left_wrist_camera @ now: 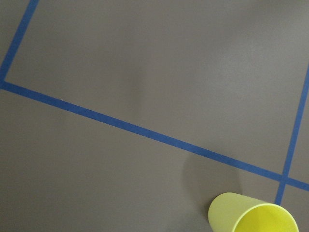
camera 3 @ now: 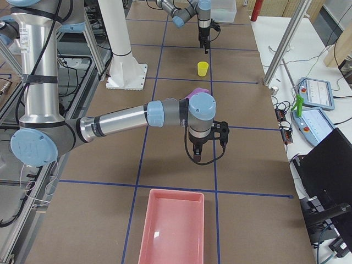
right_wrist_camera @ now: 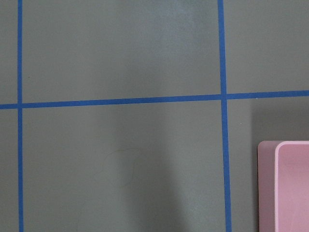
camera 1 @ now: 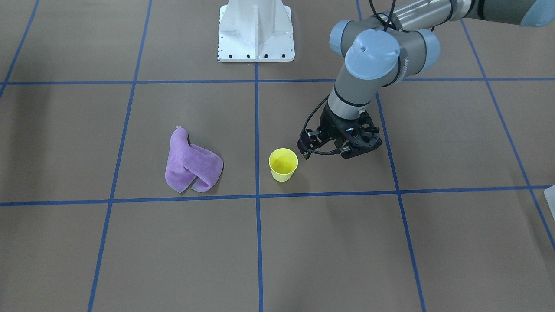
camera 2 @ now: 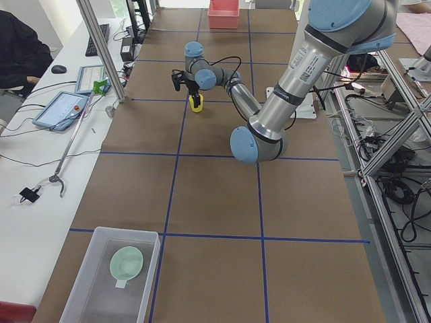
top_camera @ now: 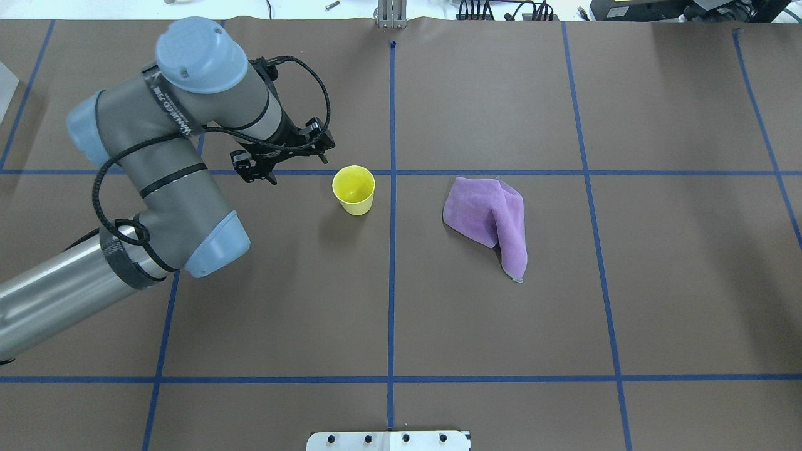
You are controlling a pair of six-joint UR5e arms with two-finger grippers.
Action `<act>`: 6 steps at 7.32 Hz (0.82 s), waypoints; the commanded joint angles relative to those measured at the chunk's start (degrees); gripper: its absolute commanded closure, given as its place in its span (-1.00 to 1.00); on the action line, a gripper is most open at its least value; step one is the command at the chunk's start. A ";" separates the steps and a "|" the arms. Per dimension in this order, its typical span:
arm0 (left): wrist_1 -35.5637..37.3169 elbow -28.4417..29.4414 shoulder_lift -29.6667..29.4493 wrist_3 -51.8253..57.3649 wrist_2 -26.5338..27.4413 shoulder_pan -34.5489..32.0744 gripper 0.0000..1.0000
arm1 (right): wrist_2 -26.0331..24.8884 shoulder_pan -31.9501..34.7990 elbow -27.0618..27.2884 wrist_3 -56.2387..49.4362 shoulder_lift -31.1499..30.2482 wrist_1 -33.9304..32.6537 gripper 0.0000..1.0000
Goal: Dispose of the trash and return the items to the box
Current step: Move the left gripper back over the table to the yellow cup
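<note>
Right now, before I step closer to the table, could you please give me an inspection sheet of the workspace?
Surface: table covered in brown paper, marked with a blue tape grid.
Job's things: yellow cup upright; purple cloth crumpled, apart from the cup; clear bin holding a green dish; pink tray empty.
Clutter: nothing seen.
Grippers: left gripper beside the cup, not touching it; right gripper above bare table near the tray; the fingers of both are open.
Cables: black cable looped at the left wrist.
Surroundings: operator and tablets at a side desk.
</note>
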 commanded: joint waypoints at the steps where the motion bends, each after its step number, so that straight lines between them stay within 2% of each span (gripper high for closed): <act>1: -0.96 2.95 -0.93 -0.77 0.13 2.24 -0.96 | -0.02 -0.29 0.16 0.39 -0.04 0.00 -1.00; 3: -9.71 9.34 -1.63 -3.04 0.48 2.59 -0.96 | -0.02 -0.64 0.69 0.57 -0.04 0.00 -1.00; 5: -10.98 11.31 -3.12 -3.67 0.48 2.68 -0.90 | -0.02 -1.52 1.04 0.83 -0.04 0.00 -1.00; 6: -11.07 11.22 -3.04 -3.59 0.48 2.94 0.24 | -0.02 -1.61 1.39 0.83 -0.04 0.00 -1.00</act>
